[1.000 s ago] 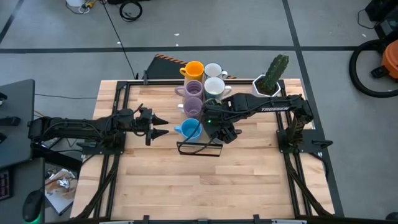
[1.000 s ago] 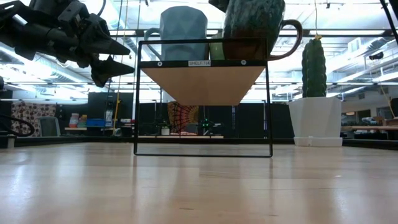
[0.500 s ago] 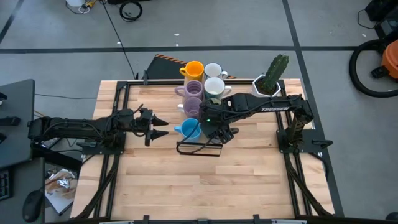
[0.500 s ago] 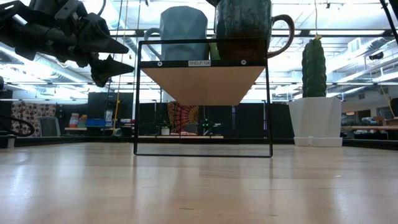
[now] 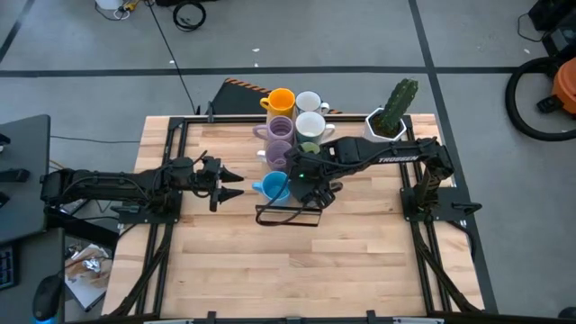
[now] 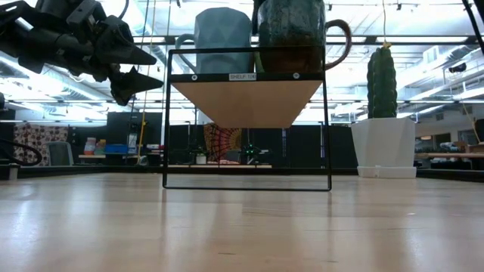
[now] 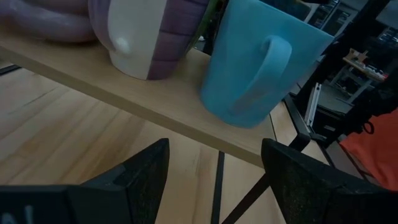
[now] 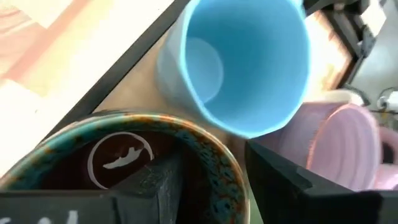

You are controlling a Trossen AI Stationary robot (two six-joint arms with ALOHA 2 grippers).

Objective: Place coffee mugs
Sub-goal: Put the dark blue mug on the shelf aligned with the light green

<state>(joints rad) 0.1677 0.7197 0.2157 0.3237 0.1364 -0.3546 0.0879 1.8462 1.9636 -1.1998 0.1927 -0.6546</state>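
Overhead, the right tool (image 5: 313, 191) sits at the middle of the frame, above the near end of the wire-framed shelf (image 5: 290, 215), and its dark body hides the dark brown mug (image 6: 291, 34) almost wholly in that view. From its own wrist camera one finger (image 8: 163, 179) reaches down inside the mug's glazed rim and the other (image 8: 273, 171) stands outside the wall; the fingers straddle the rim, partly spread, but whether they still pinch it cannot be made out. In the low view the mug's top is cut off by the upper edge of the frame, its base is level with the shelf board, and its handle points to the right of the frame.

Just left of it stands the blue mug (image 6: 223, 30), upright on the same shelf. Behind, toward the top of the high view, a purple mug (image 5: 278, 153), another purple mug (image 5: 280, 129), the orange mug (image 5: 281, 99) and two white mugs (image 5: 310, 123) line the shelf; a sliver of green mug (image 5: 309, 147) peeks out beside the arm.

At the left of the high view the left tool (image 5: 225, 183) hangs above the surface (image 5: 270, 270), its fingers spread wide and empty, clear of the blue mug.

A potted cactus (image 5: 393, 110) stands at the upper right.
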